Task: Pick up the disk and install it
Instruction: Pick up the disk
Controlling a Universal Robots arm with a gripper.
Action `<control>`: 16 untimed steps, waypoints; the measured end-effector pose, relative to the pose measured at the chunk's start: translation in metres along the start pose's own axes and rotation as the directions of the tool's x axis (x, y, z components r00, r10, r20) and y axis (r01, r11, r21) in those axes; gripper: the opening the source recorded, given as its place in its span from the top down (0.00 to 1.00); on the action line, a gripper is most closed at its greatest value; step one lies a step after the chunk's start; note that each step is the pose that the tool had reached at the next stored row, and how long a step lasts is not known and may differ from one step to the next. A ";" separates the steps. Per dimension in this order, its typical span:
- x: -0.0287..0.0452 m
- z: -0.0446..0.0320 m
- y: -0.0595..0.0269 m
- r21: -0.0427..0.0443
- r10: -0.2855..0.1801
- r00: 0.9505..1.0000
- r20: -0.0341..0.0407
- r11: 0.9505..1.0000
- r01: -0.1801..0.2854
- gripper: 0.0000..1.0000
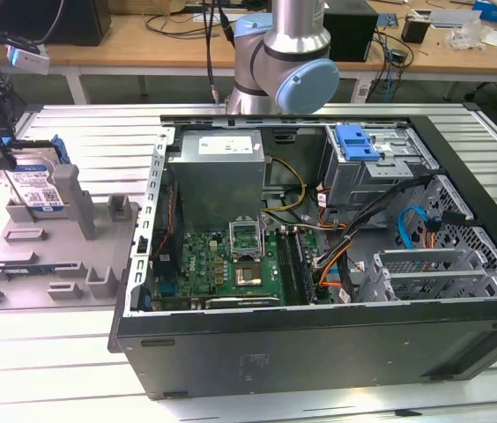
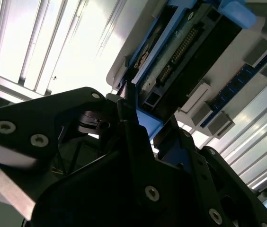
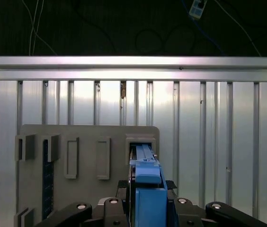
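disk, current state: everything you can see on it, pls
The disk is a flat silver metal drive with a white-and-blue label and a blue plastic frame along its edges. The second wrist view shows a row of connector pins on one end. It stands on edge in a slot of the grey fixture at the exterior view's left, outside the computer case. The tool is closed on it from both sides.

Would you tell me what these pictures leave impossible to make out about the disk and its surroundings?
The disk: its lower edge is hidden by the grey fixture in the exterior view.
Its label: the print is too small in the exterior view.
The arm: cut off by the exterior view's top edge.
The disk's broad faces: it is seen edge-on in the first wrist view.
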State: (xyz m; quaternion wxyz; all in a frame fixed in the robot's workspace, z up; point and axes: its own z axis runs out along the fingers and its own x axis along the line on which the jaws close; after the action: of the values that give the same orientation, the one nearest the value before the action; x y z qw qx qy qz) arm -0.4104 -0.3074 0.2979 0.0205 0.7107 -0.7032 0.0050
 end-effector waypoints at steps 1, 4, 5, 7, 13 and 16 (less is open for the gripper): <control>0.0000 0.0000 0.0000 0.000 0.000 1.000 0.000 1.000 0.000 0.61; 0.0000 0.0000 0.0000 0.000 0.000 1.000 0.000 1.000 0.000 0.61; 0.0000 0.0000 0.0000 0.000 0.000 1.000 0.000 1.000 0.000 0.62; 0.0000 0.0001 0.0000 0.000 0.000 1.000 0.000 1.000 0.000 0.63; 0.0000 0.0002 0.0000 0.000 0.000 1.000 0.000 1.000 0.000 0.63; 0.0000 0.0002 0.0000 0.000 0.000 1.000 0.000 1.000 0.000 0.63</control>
State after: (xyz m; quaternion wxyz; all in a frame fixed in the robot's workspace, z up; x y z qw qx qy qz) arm -0.4104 -0.3074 0.2977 0.0205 0.7107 -0.7032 0.0050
